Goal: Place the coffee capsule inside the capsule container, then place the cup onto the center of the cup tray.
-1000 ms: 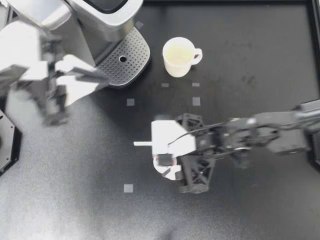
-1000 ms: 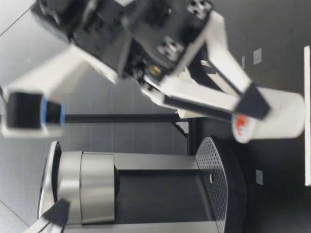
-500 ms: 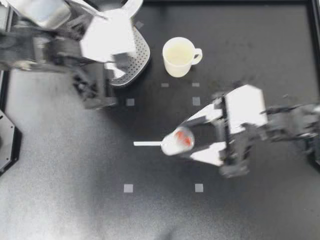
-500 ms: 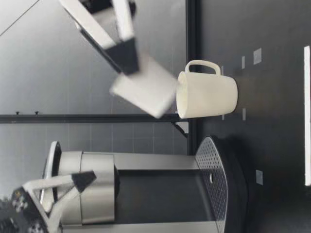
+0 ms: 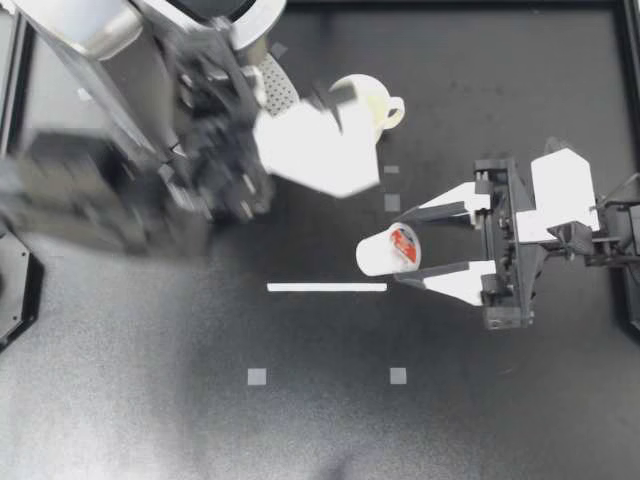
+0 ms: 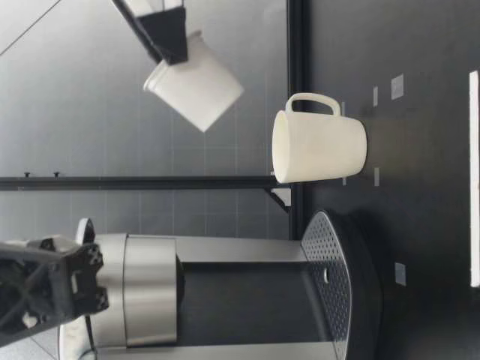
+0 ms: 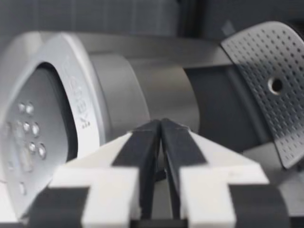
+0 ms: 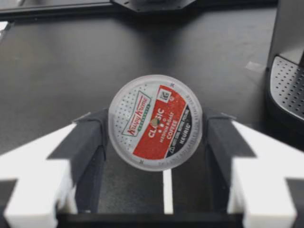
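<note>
Lifting clear of the table, your right gripper now clamps the capsule in mid-air, ready for loading. Farther back, the cup waits untouched beside the coffee machine, where your left gripper, fingers pressed together, has swung in.

Lid of the coffee capsule: I see a printed label in red, white and black, with small lettering.
Silver rim of the coffee machine: short raised lettering; I cannot make it out.
</note>
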